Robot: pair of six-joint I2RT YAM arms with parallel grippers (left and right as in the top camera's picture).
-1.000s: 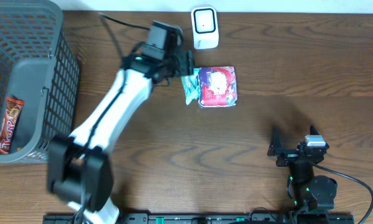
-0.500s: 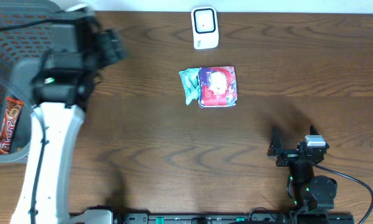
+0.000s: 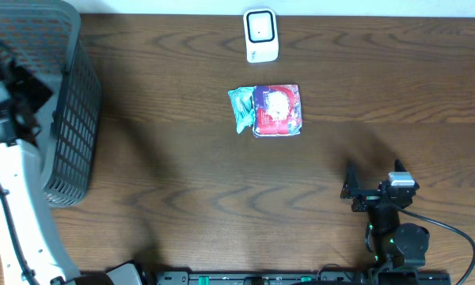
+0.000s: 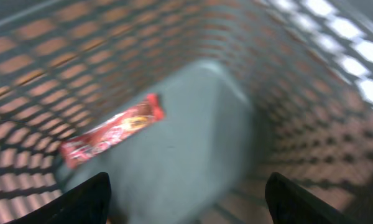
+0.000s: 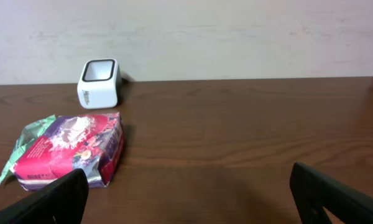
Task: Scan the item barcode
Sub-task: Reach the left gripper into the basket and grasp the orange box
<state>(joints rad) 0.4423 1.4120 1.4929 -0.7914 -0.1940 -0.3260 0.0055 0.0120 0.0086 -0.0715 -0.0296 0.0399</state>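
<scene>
Firstly, landmark: white scanner (image 3: 261, 36) (image 5: 99, 82), standing upright on the wooden table (image 3: 396, 87) at its far edge.
Item on the table: red-and-pink snack packet (image 3: 273, 111) (image 5: 71, 149) with a green end, lying flat near the scanner on the robot's side of it, not touching it; the green end points to the scanner's left.
Basket: grey mesh basket (image 3: 71, 119) (image 4: 311, 74), well apart from the scanner, to its left.
Item in the basket: red candy bar (image 4: 112, 134), lying flat on the basket's floor; blurred in the left wrist view, so its print cannot be read.
Left arm: white arm (image 3: 16, 198), reaching over the basket, far to the left of the scanner.
Left gripper (image 4: 186, 199): fingers (image 4: 81, 199) wide apart, above the basket's inside, with nothing between them and clear of the bar.
Right gripper (image 3: 372, 190) (image 5: 186, 199): fingers (image 5: 50, 199) wide apart and empty, facing the scanner and the packet, well apart from both, to the scanner's right on the robot's side.
</scene>
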